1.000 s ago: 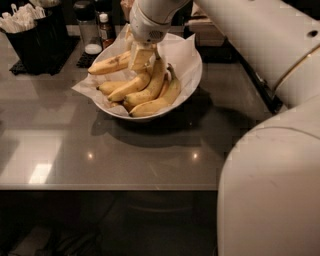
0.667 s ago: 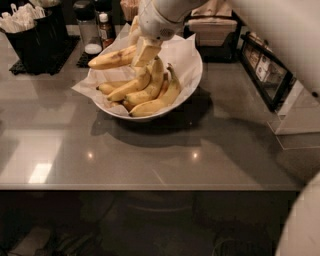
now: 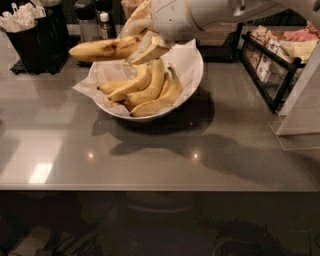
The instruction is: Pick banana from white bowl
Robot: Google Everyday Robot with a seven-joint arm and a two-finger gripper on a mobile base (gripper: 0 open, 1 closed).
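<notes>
Countertop [image 3: 150,150] of glossy grey stone across the whole view, near edge running straight along the bottom, with a broad bare stretch between that edge and the bowl. White robot arm [image 3: 215,12] reaching in from the far right along the top. Wire rack [image 3: 272,60] of wrapped goods at the right, print on the wrappers not legible; clear stand [image 3: 297,115] just nearer. Black caddy [image 3: 37,35] of white plastic cutlery at far left, bottles [image 3: 89,20] just right of it, labels unreadable. White bowl [image 3: 195,75] at far centre, lined with crinkled paper [image 3: 87,87] spilling over its left rim, several curved bananas [image 3: 150,90] lying inside. Gripper [image 3: 142,42] above the bowl's far-left rim, tan fingers [image 3: 155,50] clamped on the right end of the banana [image 3: 102,48]. Banana clear of the bowl, held about level, free end pointing left past the paper's edge, dark blotches along its middle. Open counter left of the bowl beneath the banana; rack and stand crowding the right side.
</notes>
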